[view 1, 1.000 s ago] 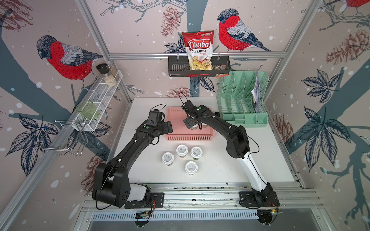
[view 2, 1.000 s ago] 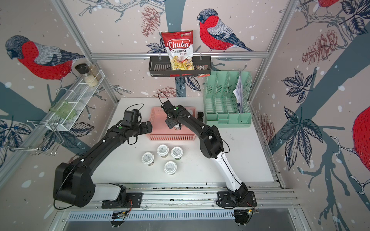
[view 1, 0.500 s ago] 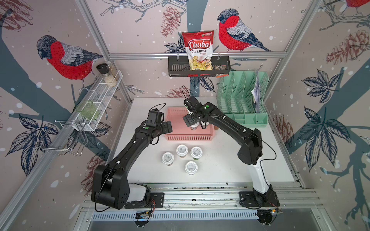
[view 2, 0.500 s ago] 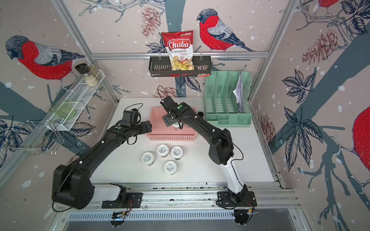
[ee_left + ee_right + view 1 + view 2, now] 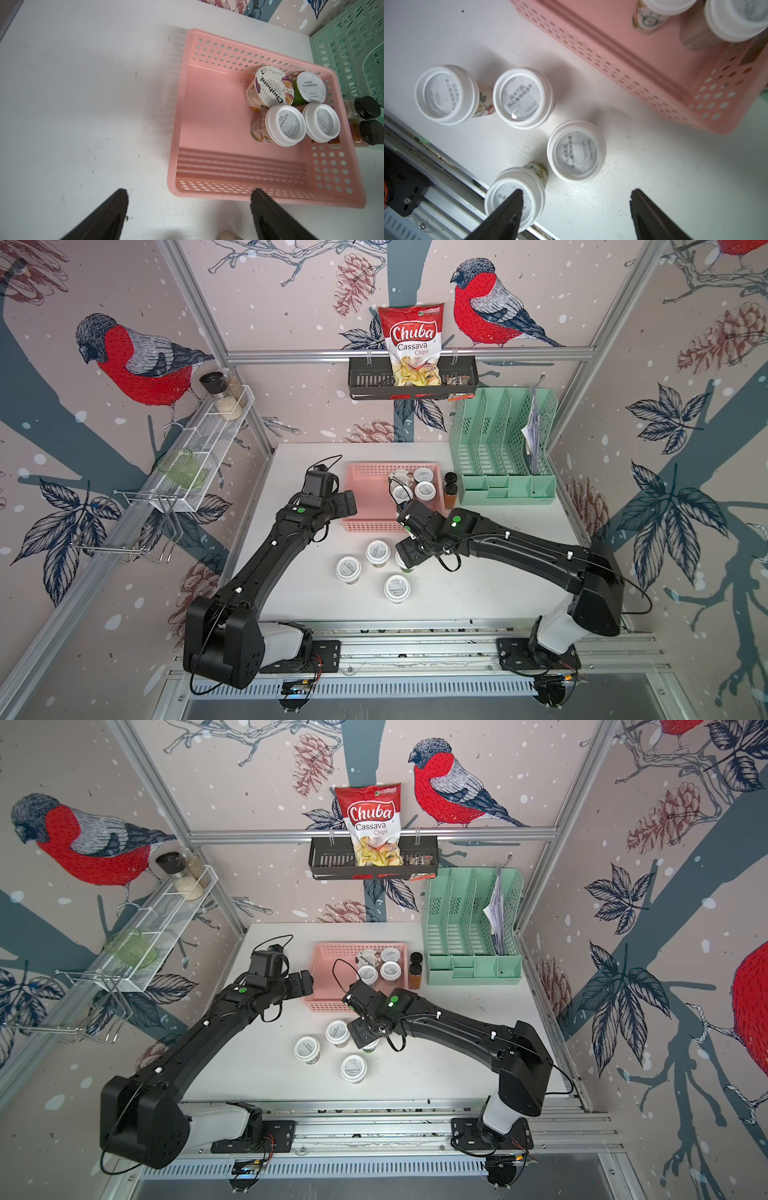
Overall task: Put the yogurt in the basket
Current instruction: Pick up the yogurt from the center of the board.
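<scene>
The pink basket (image 5: 368, 493) (image 5: 328, 969) (image 5: 207, 128) holds several yogurt cups in its right half: the Chobani cup (image 5: 400, 479) (image 5: 270, 87) and three white-lidded ones (image 5: 286, 124). More white-lidded yogurt cups stand on the table in front of it (image 5: 377, 552) (image 5: 348, 568) (image 5: 397, 588). Another one (image 5: 577, 151) lies mostly under my right gripper (image 5: 409, 553) (image 5: 575, 193), which hovers open and empty above it. My left gripper (image 5: 347, 504) (image 5: 189, 192) is open and empty at the basket's left side.
Two black-capped spice jars (image 5: 450, 491) stand against the basket's right side, with the mint-green organiser (image 5: 498, 448) beyond them. A black rack with a chips bag (image 5: 411, 381) hangs on the back wall and a white wire shelf (image 5: 208, 439) on the left. The front rail (image 5: 446, 166) runs close to the nearest cup.
My right gripper has swung back from over the basket to above the loose cups on the table. The left arm has hardly moved.
</scene>
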You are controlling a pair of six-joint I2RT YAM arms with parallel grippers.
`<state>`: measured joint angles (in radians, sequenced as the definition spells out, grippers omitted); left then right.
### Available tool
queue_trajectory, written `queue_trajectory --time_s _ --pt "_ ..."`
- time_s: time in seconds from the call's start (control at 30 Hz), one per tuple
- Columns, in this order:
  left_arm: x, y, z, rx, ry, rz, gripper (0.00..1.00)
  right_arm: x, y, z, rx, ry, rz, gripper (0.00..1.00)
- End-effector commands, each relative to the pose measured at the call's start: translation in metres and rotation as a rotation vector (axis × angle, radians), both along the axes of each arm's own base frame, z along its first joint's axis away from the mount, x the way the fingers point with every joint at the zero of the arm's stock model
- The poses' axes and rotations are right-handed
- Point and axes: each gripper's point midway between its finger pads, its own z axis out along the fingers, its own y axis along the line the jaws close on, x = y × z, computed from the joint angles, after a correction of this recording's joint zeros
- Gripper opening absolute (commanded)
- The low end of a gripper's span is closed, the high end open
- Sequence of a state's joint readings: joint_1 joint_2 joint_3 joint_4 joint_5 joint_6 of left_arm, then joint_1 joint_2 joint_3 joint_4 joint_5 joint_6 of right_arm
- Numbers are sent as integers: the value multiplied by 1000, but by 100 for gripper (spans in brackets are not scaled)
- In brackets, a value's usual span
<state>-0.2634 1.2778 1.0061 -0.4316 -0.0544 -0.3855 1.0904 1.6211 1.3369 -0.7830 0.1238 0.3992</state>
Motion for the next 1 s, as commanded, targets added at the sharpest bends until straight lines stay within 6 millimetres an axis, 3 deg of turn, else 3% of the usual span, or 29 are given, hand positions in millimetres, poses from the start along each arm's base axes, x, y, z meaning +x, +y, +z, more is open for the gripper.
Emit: queue_trajectory --time_s 0.0,0.2,0.63,0.83,0.97 --pt "-1 1 6 25 -26 9 96 -2 9 -4 66 10 -59 84" --pt "-4 2 9 49 -35 14 96 -6 8 -22 32 6 -65 85" --pt "-4 3 10 54 -39 18 96 8 8 -44 -61 -36 -75 85" --pt "-8 -4 11 52 -35 1 95 16 11 -34 -29 -49 -77 85" --pt "-27 -17 2 49 29 -38 95 27 6 -24 -2 -66 -91 85"
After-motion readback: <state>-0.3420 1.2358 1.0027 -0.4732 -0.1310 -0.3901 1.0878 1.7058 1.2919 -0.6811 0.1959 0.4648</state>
